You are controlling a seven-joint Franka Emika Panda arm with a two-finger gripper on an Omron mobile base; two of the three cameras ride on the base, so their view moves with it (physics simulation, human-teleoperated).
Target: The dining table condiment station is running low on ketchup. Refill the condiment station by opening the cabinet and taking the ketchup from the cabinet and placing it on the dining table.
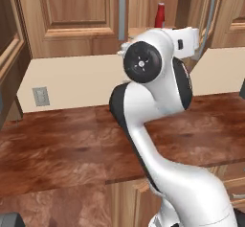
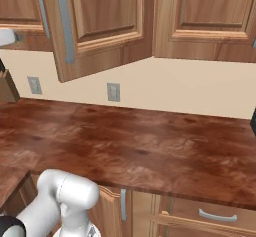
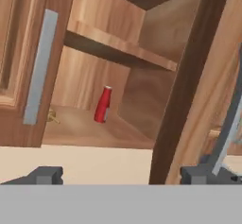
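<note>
Fingertips [image 3: 46,175] of the gripper [image 3: 124,176] rise at the bottom of the hand view, spread wide with nothing between them; beyond them the cabinet [image 3: 142,76] stands open, and the ketchup [image 3: 102,105], a slim red bottle, stands upright on its lower shelf near the back corner, a second shelf above it. Around it hang brown wood doors with grey bar handles [image 3: 39,67], above a cream wall with outlets [image 2: 113,92] and a glossy reddish-brown countertop [image 2: 150,146]; drawers [image 2: 210,216] sit below the countertop.
</note>
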